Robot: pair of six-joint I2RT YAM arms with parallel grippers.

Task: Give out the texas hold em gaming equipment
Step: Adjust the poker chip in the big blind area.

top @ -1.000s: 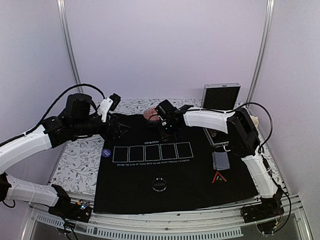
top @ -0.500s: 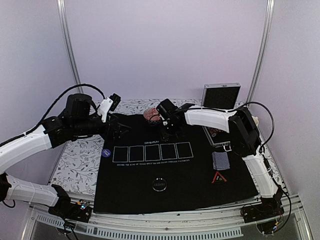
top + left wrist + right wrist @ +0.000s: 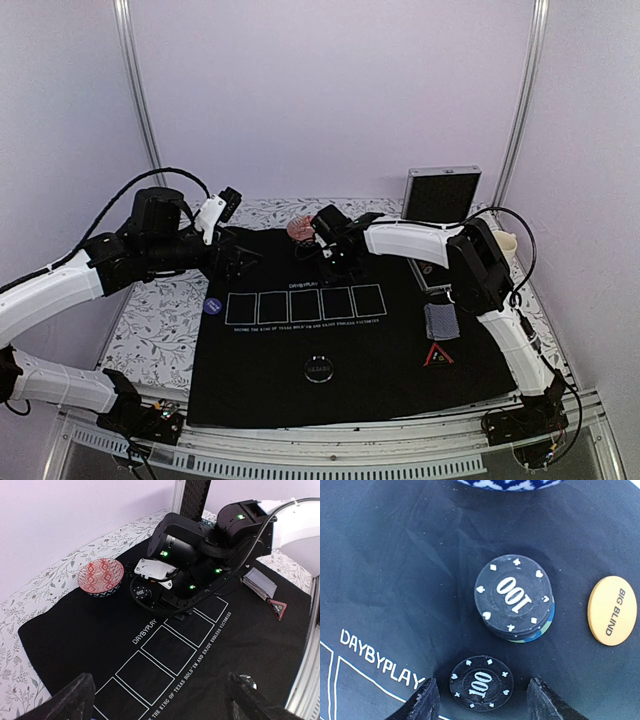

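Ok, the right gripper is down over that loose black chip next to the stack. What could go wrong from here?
The single black chip lies flat inside the open right gripper; the fingers may slip off its thin edge. The chip stack just beyond looks uneven, with a teal chip poking out below, so a bump could topple it. The orange Big Blind button beside the stack might also get nudged.

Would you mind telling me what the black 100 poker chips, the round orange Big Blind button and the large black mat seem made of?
Black 100 poker chips: probably moulded plastic or composite, matte, printed white suits. Round orange Big Blind button: likely smooth plastic, even satin surface. Large black mat: seemingly fabric, showing soft creases.
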